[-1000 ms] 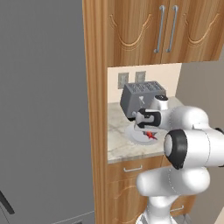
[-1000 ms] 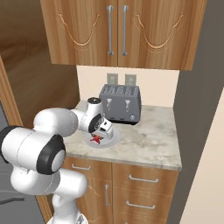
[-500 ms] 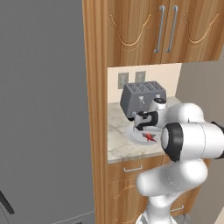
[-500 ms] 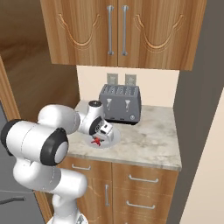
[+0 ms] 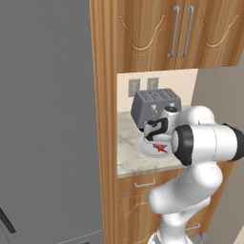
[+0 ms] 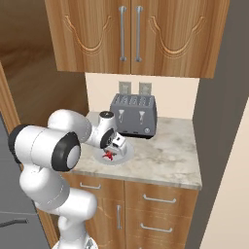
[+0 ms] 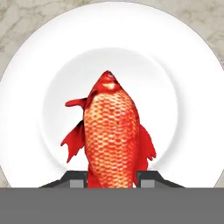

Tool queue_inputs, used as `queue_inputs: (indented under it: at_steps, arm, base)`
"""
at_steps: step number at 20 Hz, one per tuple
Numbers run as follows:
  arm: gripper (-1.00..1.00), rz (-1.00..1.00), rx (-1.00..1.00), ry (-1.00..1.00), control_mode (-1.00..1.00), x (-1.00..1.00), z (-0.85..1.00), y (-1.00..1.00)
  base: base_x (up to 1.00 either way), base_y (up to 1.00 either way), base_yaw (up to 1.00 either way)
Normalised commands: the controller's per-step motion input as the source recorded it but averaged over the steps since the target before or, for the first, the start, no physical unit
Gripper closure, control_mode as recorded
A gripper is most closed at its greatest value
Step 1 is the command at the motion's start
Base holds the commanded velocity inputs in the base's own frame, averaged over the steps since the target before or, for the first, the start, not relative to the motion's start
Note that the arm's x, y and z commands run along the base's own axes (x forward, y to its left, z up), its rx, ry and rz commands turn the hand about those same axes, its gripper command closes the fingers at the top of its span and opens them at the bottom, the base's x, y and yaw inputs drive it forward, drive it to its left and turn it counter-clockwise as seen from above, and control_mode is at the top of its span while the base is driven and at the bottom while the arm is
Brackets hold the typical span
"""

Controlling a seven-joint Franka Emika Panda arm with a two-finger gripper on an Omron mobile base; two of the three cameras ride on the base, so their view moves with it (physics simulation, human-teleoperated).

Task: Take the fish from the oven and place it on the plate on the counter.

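The red-orange fish (image 7: 111, 135) hangs just over the middle of the round white plate (image 7: 39, 57), its head pointing away from the hand. My gripper (image 7: 111, 180) is shut on the fish at its tail end, with a dark fingertip (image 7: 76, 180) on either side. In the base views the gripper (image 5: 159, 143) (image 6: 113, 148) points down over the plate (image 5: 147, 147) (image 6: 125, 154) on the speckled counter (image 6: 160, 155), and the fish (image 5: 160, 148) (image 6: 109, 155) shows as a small red spot under it. Whether the fish touches the plate I cannot tell. The oven is out of view.
A grey toaster (image 6: 133, 115) (image 5: 155, 107) stands right behind the plate, against the wall with two outlets. Wooden upper cabinets (image 6: 131, 34) hang overhead. A tall wooden panel (image 5: 104, 119) borders the counter's left side, and a wall closes its right end.
The arm's elbow has shifted a little to the left in the left base view. The gripper stays over the plate with the fish in it, hardly moved.
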Motion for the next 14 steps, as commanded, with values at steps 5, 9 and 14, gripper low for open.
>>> queue_inputs:
  at_steps: [5,9,14]
  arm:
    - [-1.00,0.00,0.00,0.00,-1.00,0.00,0.00,0.03]
    - [-1.00,0.00,0.00,0.00,-1.00,0.00,0.00,0.00]
    - [-1.00,0.00,0.00,-0.01,-1.00,-0.01,0.03,0.00]
  base:
    - [0.00,0.00,0.00]
    - [0.00,0.00,0.00]
    - [0.00,0.00,0.00]
